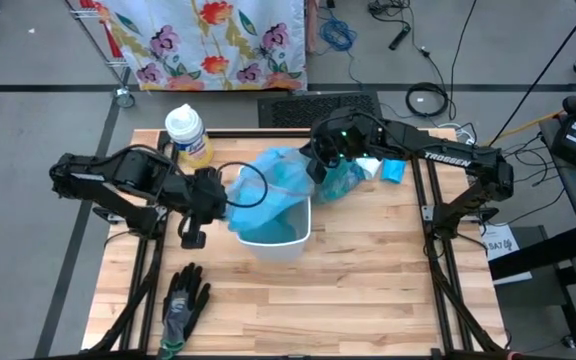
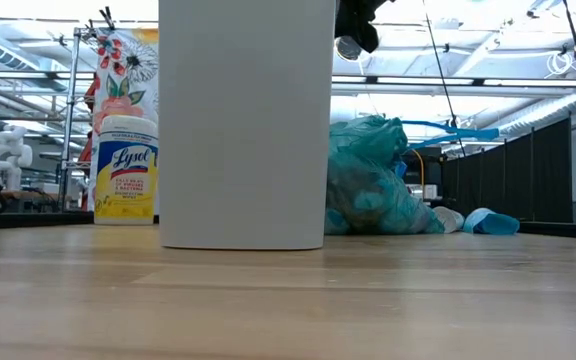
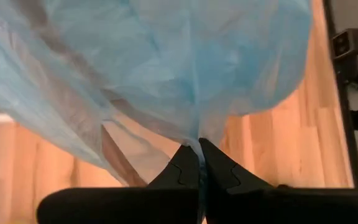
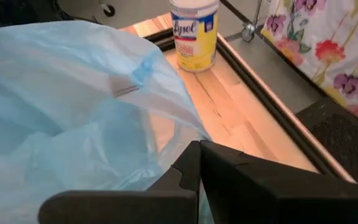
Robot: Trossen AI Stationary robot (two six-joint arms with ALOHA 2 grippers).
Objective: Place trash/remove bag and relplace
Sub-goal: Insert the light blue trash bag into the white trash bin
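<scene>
We see a white trash bin standing near the middle of the wooden table, with a fresh light blue bag draped over and into it. The left gripper is at the bin's left rim, its fingers pressed together on a pinch of that blue bag film. The right gripper is at the far side of the bin, its fingers closed as well, with the bag's film bunched right against them; we take it as holding the bag's edge.

Just beside the bin on its far right lies a filled, tied teal trash bag, resting on the table. Through its thin plastic we make out crumpled lumps of trash, though we cannot tell single pieces apart. Near it, farther right, lies a small folded blue bag.

A Lysol wipes canister stands upright at the table's far left corner, well apart from the bin. A black-and-grey work glove lies flat at the near left of the table. A floral cloth hangs beyond the table.
</scene>
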